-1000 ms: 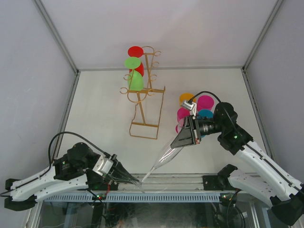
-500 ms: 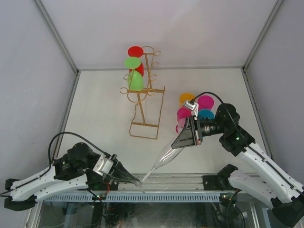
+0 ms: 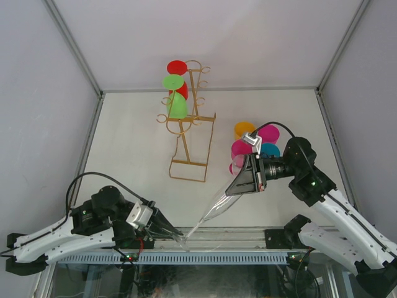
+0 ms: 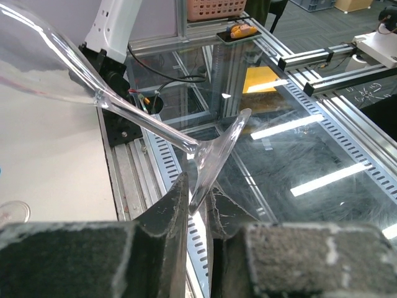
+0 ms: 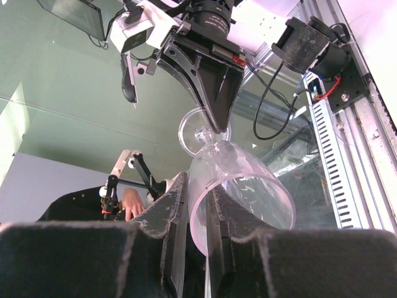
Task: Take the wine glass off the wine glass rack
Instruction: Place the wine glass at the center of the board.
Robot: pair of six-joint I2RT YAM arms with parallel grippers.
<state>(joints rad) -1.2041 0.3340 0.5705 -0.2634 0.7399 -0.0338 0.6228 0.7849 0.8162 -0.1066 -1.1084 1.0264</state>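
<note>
Right gripper (image 5: 197, 184) edged right, pinching wine glass (image 3: 216, 202) rim; left gripper (image 4: 198, 188) at foot.

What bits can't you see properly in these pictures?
- Top view: coloured glasses partly hidden behind the right arm.
- Left wrist view: wine glass bowl cut off by the top-left edge; unclear whether the left gripper pinches its foot.
- Right wrist view: wine glass rack out of frame.

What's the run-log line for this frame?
wine glass: off rack, tilted | right fingers: shut on bowl rim | left fingers: astride foot, grip unclear
</note>
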